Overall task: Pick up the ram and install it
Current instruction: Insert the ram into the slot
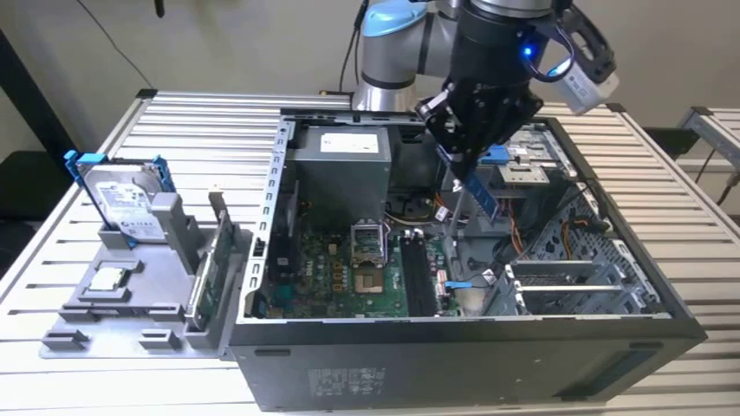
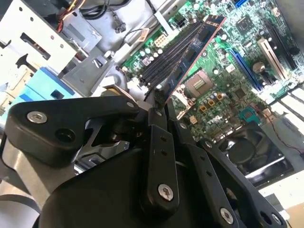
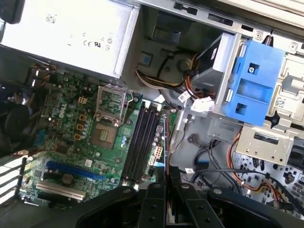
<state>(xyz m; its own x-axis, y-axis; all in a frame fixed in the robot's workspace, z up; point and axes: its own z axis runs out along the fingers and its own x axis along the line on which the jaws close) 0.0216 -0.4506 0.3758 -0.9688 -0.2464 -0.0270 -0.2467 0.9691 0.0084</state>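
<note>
My gripper (image 1: pixel 464 163) hangs over the open computer case (image 1: pixel 463 351), shut on the upper end of the ram (image 1: pixel 483 198). The ram is a long dark blue stick pointing down into the case, held above the motherboard (image 1: pixel 347 277) and apart from it. In the second wrist view the ram (image 2: pixel 195 50) reaches from my gripper (image 2: pixel 159 107) out over the black memory slots (image 2: pixel 166 64). In the first wrist view I see the ram (image 3: pixel 165 142) edge-on, just beside the memory slots (image 3: pixel 140 142), with my gripper (image 3: pixel 165 179) closed around it.
A grey holder (image 1: pixel 127 321) at the exterior view's left carries a silver hard drive with a blue frame (image 1: pixel 121 204) and a green card (image 1: pixel 214 269). Inside the case are the power supply (image 1: pixel 341 160), a blue drive bracket (image 3: pixel 251 85) and loose cables (image 3: pixel 209 161).
</note>
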